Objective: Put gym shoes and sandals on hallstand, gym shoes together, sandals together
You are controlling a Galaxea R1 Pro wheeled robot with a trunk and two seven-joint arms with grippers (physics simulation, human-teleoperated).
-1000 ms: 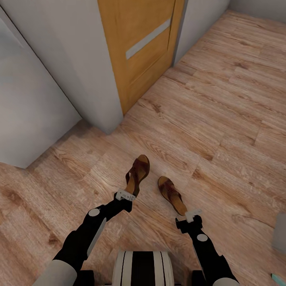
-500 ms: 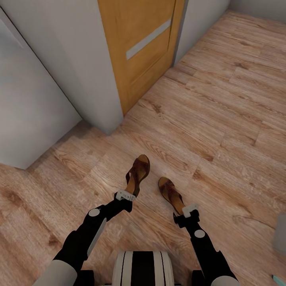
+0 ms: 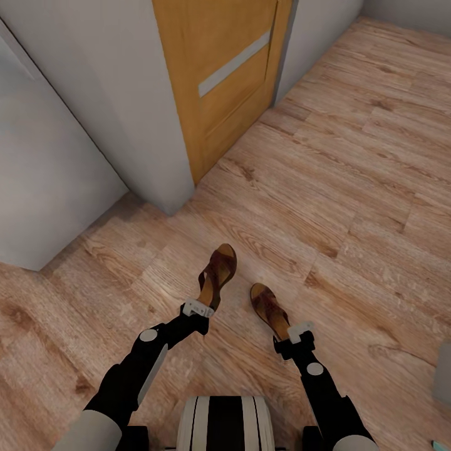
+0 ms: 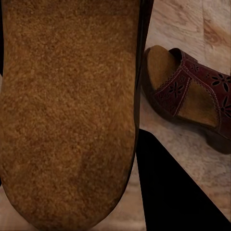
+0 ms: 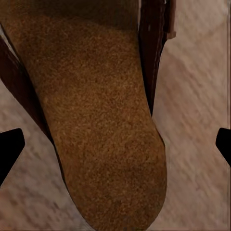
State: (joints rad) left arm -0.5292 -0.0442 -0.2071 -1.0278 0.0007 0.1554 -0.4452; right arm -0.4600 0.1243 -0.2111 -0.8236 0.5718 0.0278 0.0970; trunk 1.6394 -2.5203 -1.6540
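Two brown sandals are just ahead of me, the left one held up off the wood-plank corridor floor [image 3: 351, 207]. The left sandal [image 3: 217, 274] has its heel between the fingers of my left gripper [image 3: 199, 308], which is shut on it; its tan footbed [image 4: 67, 110] sits very close in the left wrist view, one dark finger [image 4: 166, 192] beside it. The right sandal [image 3: 269, 309] lies flat, strap [image 4: 192, 89] patterned with cut-outs. My right gripper [image 3: 299, 331] is open at its heel, and the footbed [image 5: 106, 130] lies between the two spread fingertips [image 5: 9, 147]. The gym shoes and hallstand are out of view.
An orange wooden door [image 3: 232, 81] and a grey wall corner [image 3: 156, 156] stand ahead on the left. A grey object [image 3: 443, 379] and a small teal bit [image 3: 440, 446] show at the right edge. My base [image 3: 224, 423] is at the bottom centre.
My right gripper has moved forward and slightly left to the right sandal's heel. The left arm and its sandal have stayed put. The view has shifted a little.
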